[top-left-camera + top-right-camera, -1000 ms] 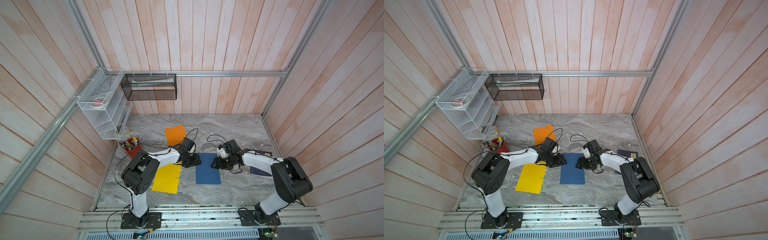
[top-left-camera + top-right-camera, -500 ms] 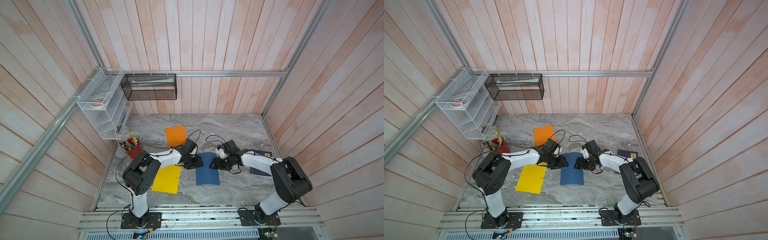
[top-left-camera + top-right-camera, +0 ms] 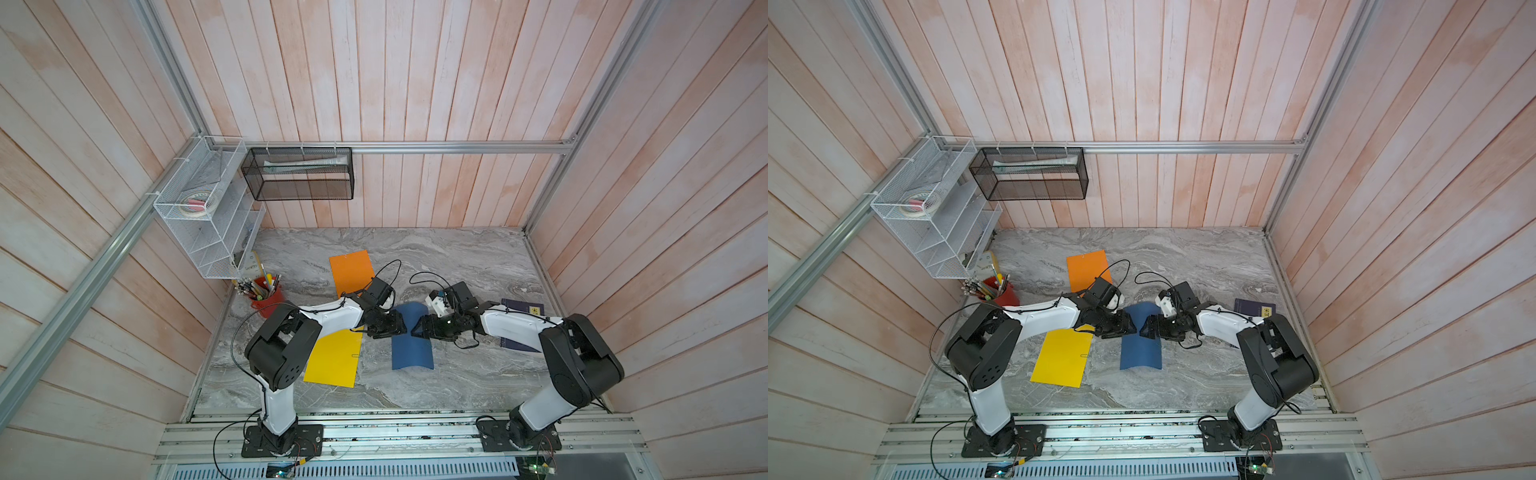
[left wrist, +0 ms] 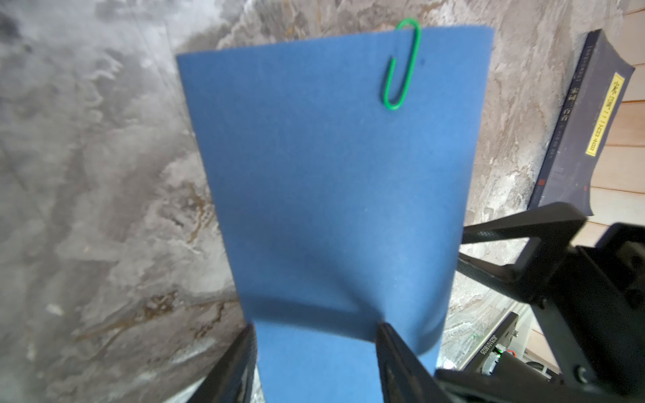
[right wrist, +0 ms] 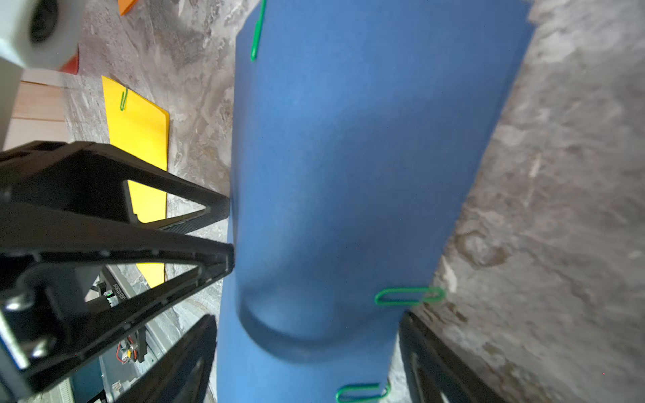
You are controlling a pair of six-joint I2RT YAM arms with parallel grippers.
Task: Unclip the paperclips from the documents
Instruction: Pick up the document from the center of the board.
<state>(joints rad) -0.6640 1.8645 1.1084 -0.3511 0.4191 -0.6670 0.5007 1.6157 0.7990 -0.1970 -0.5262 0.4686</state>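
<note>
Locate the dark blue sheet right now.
In both top views the dark blue sheet lies mid-table, bowed upward, between the yellow sheet and the navy book.

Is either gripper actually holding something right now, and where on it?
Right gripper is open, holding nothing. Left gripper touches the bowed dark blue paper sheet at its long edge; a clamp cannot be confirmed.

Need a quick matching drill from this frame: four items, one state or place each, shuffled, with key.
Items:
1. blue sheet
2. yellow sheet
3. orange sheet
4. navy book

States:
A. flat, partly under the left arm
B. bowed up between the two hands
C. farthest back on the table, flat
D. beside the right arm, gold label on the cover

Pairs: 1-B, 2-A, 3-C, 4-D
</note>
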